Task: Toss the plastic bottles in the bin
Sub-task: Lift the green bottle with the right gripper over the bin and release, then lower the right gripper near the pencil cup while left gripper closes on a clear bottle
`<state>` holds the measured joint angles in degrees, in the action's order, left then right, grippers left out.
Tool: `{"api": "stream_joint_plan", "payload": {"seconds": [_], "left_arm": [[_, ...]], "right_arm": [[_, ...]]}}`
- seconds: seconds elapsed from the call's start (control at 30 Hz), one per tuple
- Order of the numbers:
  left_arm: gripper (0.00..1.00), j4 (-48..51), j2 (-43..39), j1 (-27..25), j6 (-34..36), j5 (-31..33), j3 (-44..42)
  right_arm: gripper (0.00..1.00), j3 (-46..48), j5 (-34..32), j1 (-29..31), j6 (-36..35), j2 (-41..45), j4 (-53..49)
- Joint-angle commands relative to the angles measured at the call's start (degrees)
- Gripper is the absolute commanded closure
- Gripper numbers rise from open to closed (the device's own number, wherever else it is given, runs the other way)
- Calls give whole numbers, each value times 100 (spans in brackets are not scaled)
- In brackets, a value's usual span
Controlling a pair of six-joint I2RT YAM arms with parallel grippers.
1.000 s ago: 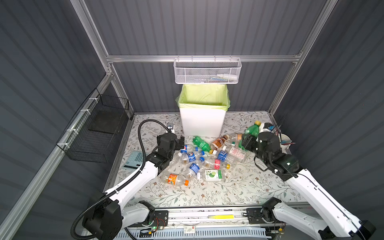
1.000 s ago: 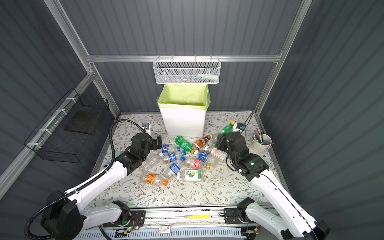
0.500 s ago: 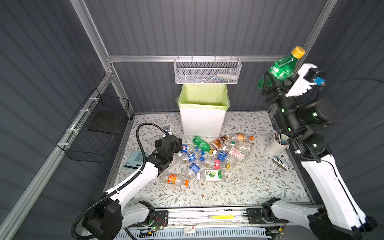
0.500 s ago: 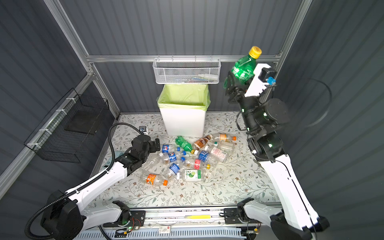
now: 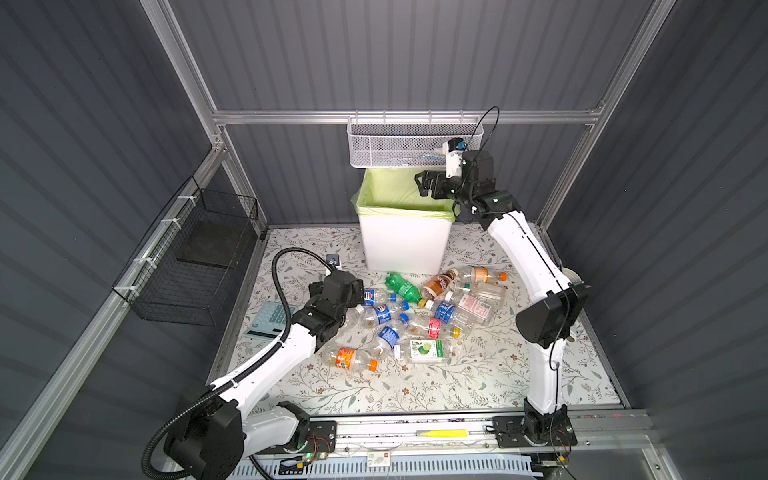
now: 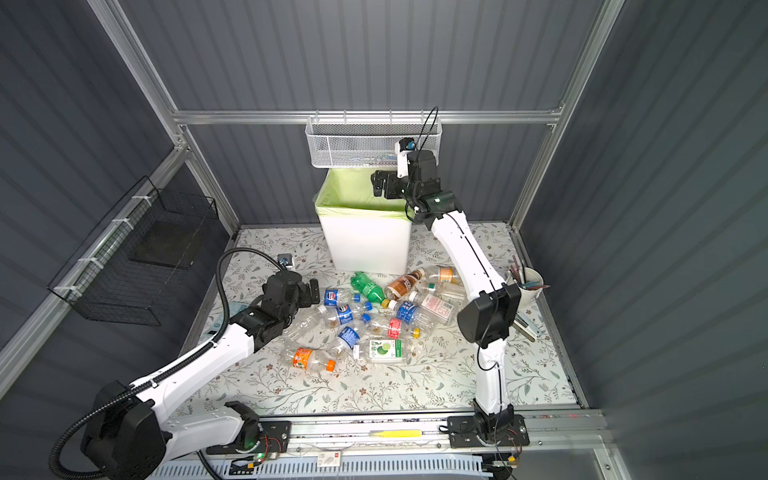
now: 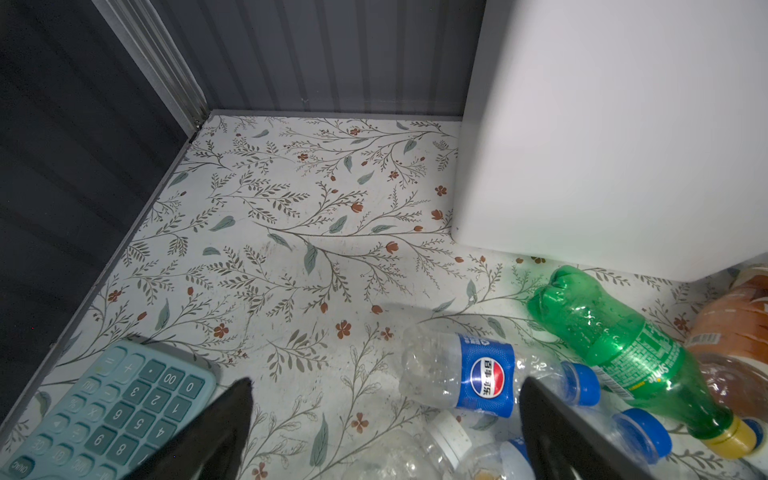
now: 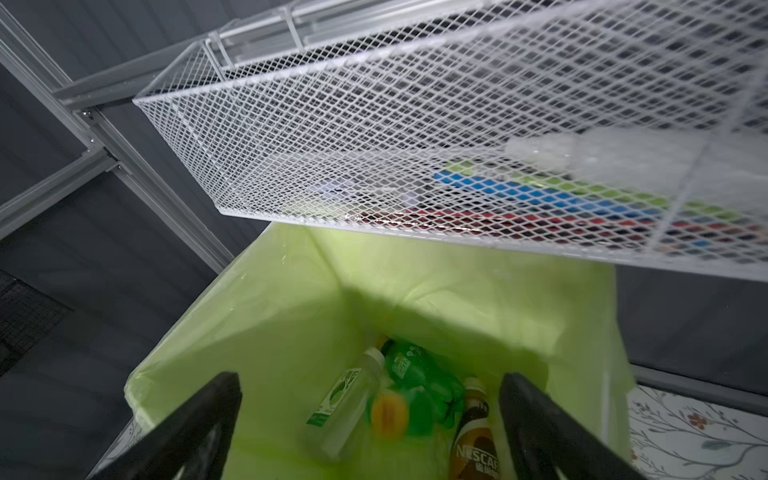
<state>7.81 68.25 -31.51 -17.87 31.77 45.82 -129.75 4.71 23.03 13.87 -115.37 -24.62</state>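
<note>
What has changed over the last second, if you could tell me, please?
The right gripper raised the green bottle it already held, swung over the bin and let it go; it is now inside. The left gripper stayed open beside the remaining bottles.

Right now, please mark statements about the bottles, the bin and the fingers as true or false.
The right fingers stand open above the bin. True.
The right fingers hold a green bottle. False: they hold nothing; a green bottle lies inside the bin.
The left fingers are open near a blue-labelled bottle. True.
Every bottle is in the bin. False: many bottles lie on the table.
The calculator is in the mesh basket. False: the calculator lies on the table.
</note>
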Motion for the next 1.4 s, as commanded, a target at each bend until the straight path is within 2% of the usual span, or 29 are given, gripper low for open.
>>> {"api": "stream_joint_plan", "payload": {"seconds": [0.0, 0.23, 0.4, 0.63, 0.8, 0.9, 1.03, 1.13, 1.37], "left_arm": [[0, 197, -231, 24, -150, 64, -73], [0, 518, -512, 22, -729, -116, 1], [0, 1492, -576, 14, -1902, -216, 146], [0, 2883, -1025, 5, -3655, -449, 235], [0, 3757, -1331, -52, -4742, -641, 244], [0, 4151, -1436, -163, -5277, -759, 139], [0, 4352, -1435, -565, -5882, -687, -66], [0, 4399, -1264, -902, -6235, -659, -150], [0, 4296, -1057, -1213, -6817, -1048, -429]], "right_arm": [[1, 969, -622, 13, -66, 1597, 1049], [1, 2760, -1040, -65, -143, 2876, 1616], [1, 4321, -1306, -342, 156, 3744, 1898], [1, 6917, -1176, -1196, 1160, 5077, 2128], [1, 8175, -1361, -1616, 1448, 5958, 2025], [1, 8624, -1428, -1780, 1527, 6235, 1921], [1, 8958, -1494, -1876, 1551, 6341, 1891], [1, 9104, -1479, -1881, 1539, 6299, 1943], [1, 9375, -1516, -1883, 1637, 6264, 2119]]}}
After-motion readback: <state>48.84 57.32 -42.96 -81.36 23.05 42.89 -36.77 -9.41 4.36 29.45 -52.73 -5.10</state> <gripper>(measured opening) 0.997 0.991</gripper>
